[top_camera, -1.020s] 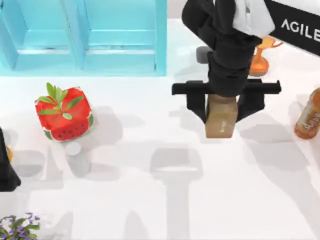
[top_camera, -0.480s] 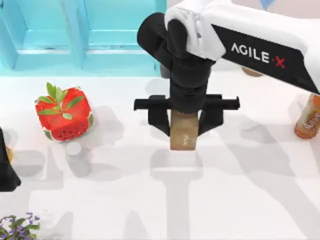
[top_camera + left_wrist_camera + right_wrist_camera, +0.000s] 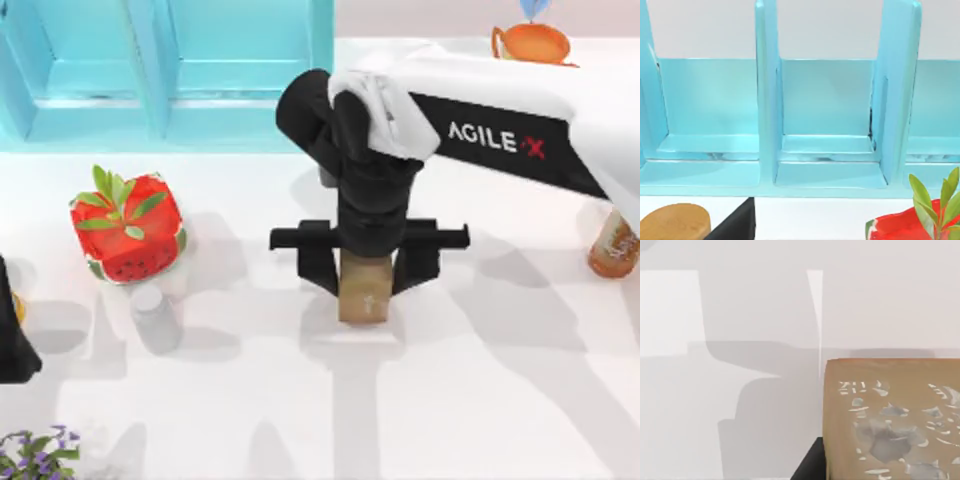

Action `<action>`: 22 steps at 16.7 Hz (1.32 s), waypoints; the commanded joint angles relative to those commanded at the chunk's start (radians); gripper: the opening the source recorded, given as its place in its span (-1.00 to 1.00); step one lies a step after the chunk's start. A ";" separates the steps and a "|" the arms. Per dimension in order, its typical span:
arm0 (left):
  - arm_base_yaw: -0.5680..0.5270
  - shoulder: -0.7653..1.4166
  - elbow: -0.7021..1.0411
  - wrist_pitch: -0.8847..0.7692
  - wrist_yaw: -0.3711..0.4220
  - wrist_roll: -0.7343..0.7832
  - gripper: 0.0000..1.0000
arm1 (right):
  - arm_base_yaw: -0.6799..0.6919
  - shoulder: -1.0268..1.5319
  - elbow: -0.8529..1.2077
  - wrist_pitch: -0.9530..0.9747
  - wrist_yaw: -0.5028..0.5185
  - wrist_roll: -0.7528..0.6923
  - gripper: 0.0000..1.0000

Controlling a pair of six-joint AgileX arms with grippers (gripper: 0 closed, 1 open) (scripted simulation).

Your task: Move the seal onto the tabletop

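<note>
Our right pincer (image 3: 366, 283) grips the small tan-brown stone-like seal block (image 3: 364, 292) upright, low over open white bench (image 3: 480, 400) at 3 o'clock of the watermelon cube (image 3: 128, 228), so it lands clear; left arm parked.

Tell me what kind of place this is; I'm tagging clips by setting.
Probably a simulated tabletop workspace: a plain white tabletop, a turquoise cabinet at its back, and scattered props like a watermelon cube.
</note>
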 joint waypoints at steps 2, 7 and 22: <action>0.000 0.000 0.000 0.000 0.000 0.000 1.00 | 0.000 0.000 0.000 0.000 0.000 0.000 -1.00; 0.000 0.000 0.000 0.000 0.000 0.000 1.00 | 0.000 0.000 0.000 0.000 0.000 0.000 -0.25; 0.000 0.000 0.000 0.000 0.000 0.000 1.00 | 0.000 0.000 0.000 0.000 0.000 0.000 1.00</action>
